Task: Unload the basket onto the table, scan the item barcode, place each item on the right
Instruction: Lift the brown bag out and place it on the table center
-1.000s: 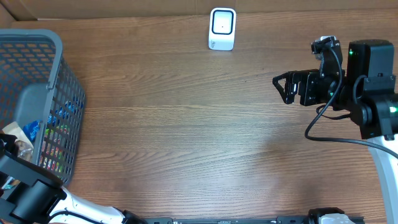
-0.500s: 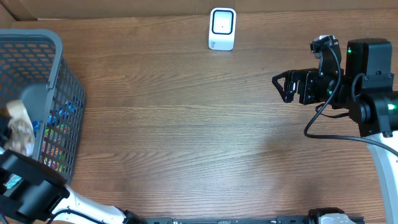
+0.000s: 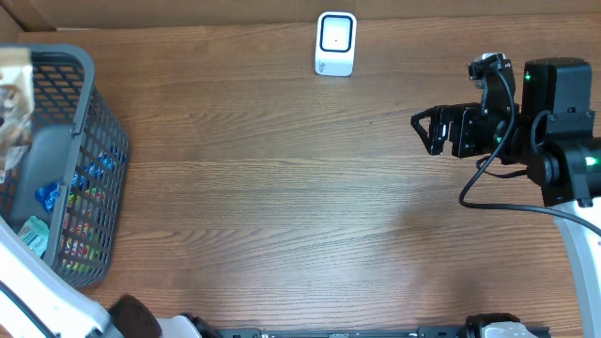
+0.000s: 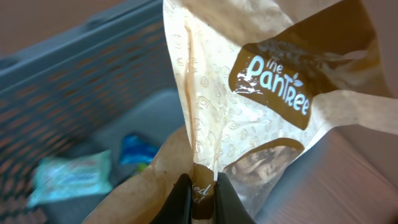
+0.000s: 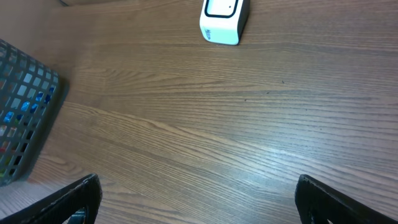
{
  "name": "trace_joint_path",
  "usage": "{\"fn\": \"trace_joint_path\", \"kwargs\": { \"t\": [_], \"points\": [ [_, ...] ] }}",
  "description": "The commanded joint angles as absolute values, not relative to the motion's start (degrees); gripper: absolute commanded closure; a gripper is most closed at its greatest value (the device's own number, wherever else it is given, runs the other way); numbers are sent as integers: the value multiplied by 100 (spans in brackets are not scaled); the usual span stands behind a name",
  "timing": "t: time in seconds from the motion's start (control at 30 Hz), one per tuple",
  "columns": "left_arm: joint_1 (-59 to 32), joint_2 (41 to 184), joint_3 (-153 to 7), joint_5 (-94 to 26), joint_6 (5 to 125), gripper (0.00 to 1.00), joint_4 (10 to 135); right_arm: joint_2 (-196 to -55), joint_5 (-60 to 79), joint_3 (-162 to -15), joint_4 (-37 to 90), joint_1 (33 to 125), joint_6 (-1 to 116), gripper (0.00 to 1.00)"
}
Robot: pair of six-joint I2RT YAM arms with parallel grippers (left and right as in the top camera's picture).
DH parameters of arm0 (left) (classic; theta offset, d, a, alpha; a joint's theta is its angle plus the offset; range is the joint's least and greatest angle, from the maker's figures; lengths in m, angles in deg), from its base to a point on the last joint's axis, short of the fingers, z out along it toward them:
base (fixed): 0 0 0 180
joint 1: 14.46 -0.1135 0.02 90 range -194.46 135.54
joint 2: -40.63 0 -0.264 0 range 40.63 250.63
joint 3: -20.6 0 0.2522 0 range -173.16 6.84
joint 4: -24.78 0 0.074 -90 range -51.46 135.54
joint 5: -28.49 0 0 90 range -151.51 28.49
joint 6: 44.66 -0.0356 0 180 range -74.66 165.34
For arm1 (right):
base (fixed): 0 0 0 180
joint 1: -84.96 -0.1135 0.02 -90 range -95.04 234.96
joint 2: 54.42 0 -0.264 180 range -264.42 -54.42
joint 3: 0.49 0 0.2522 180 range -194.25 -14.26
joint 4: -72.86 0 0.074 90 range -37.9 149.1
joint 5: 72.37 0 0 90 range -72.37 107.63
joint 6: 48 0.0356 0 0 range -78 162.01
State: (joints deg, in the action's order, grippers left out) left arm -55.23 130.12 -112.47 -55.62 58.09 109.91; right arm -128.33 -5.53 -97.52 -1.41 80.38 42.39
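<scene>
A brown wood-grain table (image 3: pixel 282 207) is filling the view, its boards running left to right. The bag (image 4: pixel 261 93), a crinkly tan paper pouch with a glossy brown label and pale printed motifs, is hanging above the basket (image 3: pixel 89 141) at the table's left edge. The left gripper (image 4: pixel 202 193) is clamping its black fingers tight on the bag's lower seam, which is creasing between them. In the overhead view the bag (image 3: pixel 11 94) is showing as a wrinkled shape at the frame's left border, over the basket rim.

The basket is grey plastic with square-mesh walls and a thick rounded rim. A teal packet (image 4: pixel 71 177) and a blue wrapper (image 4: pixel 138 149) are lying on its floor, blurred.

A small white scanner (image 3: pixel 335 43) with rounded corners is standing at the far edge. The right gripper (image 3: pixel 423 131) is hovering above the table's right side, fingers spread wide and grasping nothing.
</scene>
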Motion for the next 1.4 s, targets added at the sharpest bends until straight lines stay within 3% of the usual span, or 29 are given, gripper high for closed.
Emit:
{"fn": "trace_joint_path", "kwargs": {
  "t": [0.0, 0.17, 0.43, 0.93, 1.07, 1.17, 1.37],
  "points": [
    [-5064, 12612, -11328, -4275, 4933, 96, 11002, -12853, -605, -9896, -100, 8053, 4217, 0],
    [-3923, 12310, -11328, -3337, 4240, 96, 11361, -12853, -605, -9896, -52, 8053, 4217, 0],
    [-2079, 12754, -10799, -3755, 4387, 96, 12355, -12853, -608, -9896, 25, 8053, 4219, 0],
    [-664, 14688, -8591, -4109, 4813, 96, 11658, -12855, -605, -9896, -21, 8053, 4217, 1],
    [-481, 15064, -8593, -4091, 4817, 60, 11498, -12855, -605, -9896, -19, 8053, 4217, 1],
    [-431, 15060, -8641, -4102, 4835, 38, 11439, -12855, -605, -9896, -19, 8053, 4217, 0],
    [-618, 15042, -9992, -4415, 5062, 34, 11986, -12855, -605, -9896, -19, 8053, 4217, 0]
  ]
}}
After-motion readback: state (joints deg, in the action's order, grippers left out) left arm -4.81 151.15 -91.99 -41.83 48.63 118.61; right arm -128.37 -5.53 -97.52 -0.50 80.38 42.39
